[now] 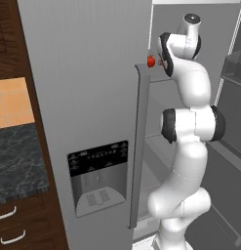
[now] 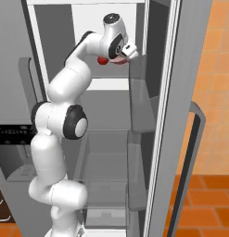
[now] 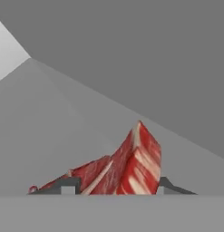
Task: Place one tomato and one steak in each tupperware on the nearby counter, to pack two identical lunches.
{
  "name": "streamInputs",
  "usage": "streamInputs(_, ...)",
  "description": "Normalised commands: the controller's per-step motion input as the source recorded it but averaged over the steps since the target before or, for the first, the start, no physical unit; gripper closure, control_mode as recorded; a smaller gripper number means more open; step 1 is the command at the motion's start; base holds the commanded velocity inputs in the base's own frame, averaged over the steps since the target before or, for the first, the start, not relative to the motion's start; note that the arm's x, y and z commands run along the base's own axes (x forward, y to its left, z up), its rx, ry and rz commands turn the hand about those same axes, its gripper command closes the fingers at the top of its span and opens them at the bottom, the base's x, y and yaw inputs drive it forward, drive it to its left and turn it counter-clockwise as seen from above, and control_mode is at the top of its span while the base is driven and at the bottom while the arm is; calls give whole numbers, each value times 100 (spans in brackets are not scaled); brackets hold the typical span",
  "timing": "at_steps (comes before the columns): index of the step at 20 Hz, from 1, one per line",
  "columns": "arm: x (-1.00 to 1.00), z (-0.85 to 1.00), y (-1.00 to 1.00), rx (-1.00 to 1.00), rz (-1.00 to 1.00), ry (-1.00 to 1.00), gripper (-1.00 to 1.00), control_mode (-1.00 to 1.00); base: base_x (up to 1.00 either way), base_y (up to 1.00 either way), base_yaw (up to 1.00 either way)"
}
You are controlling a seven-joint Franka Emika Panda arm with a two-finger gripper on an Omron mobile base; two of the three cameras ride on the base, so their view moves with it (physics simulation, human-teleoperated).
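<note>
In the hand view a red steak (image 3: 131, 165) with white marbling stands tilted up on edge on a grey fridge shelf (image 3: 63, 127). It sits between the two dark tips of my gripper (image 3: 115, 186), which are open around it. My arm reaches up into the open fridge to its upper shelf (image 2: 111, 81). A round red tomato (image 1: 150, 61) lies on that shelf just beside the hand; the same tomato (image 2: 102, 60) peeks out behind the wrist in the right base view. The black marbled counter (image 1: 17, 161) lies far to the left. The tupperware is out of view.
The closed grey fridge door (image 1: 88, 97), with its water dispenser (image 1: 98, 177) and long handle (image 1: 139, 146), stands left of the arm. The right door (image 2: 181, 115) hangs open with bins (image 2: 138, 111) close to the hand. Brown drawers (image 1: 14, 227) sit under the counter.
</note>
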Motion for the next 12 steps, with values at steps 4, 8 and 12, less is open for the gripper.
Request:
streamInputs(4, -93, -6, 49, -3, -3, -29, 100, -100, 0, 0, 0)
streamInputs(8, -100, 0, 50, -1, -9, -27, 100, -100, 0, 0, 0)
streamInputs(12, -100, -36, 16, -4, -13, -29, 100, -100, 0, 0, 0)
